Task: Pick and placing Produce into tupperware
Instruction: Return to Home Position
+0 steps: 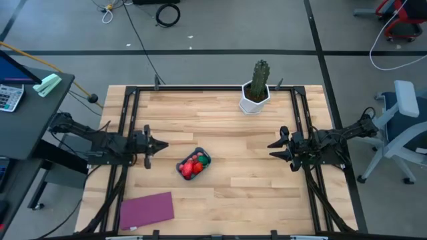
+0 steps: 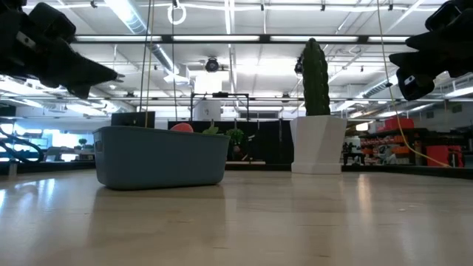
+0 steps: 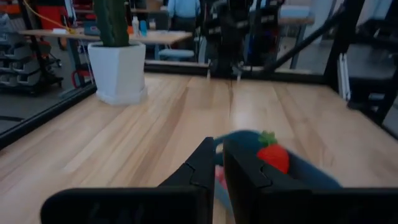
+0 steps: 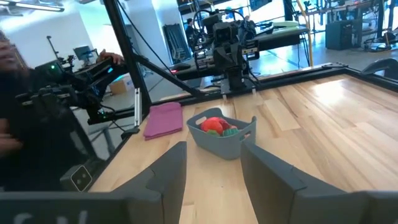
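Observation:
The teal tupperware [image 1: 193, 164] stands on its base near the table's middle, also seen in the low view [image 2: 161, 157] and the right wrist view [image 4: 222, 137]. Red and green produce [image 1: 192, 165] lie inside it; a strawberry-like piece [image 3: 273, 155] shows over its rim. My left gripper [image 1: 160, 145] hovers left of the tupperware, above the table, fingers nearly together [image 3: 219, 162] and empty. My right gripper [image 1: 275, 149] hovers well to the tupperware's right, open [image 4: 214, 163] and empty.
A tall green cactus in a white pot [image 1: 256, 90] stands at the table's far edge. A flat purple mat [image 1: 147, 209] lies at the near left corner. A black frame rail [image 1: 213, 87] borders the table. Bare wood lies between the tupperware and the right gripper.

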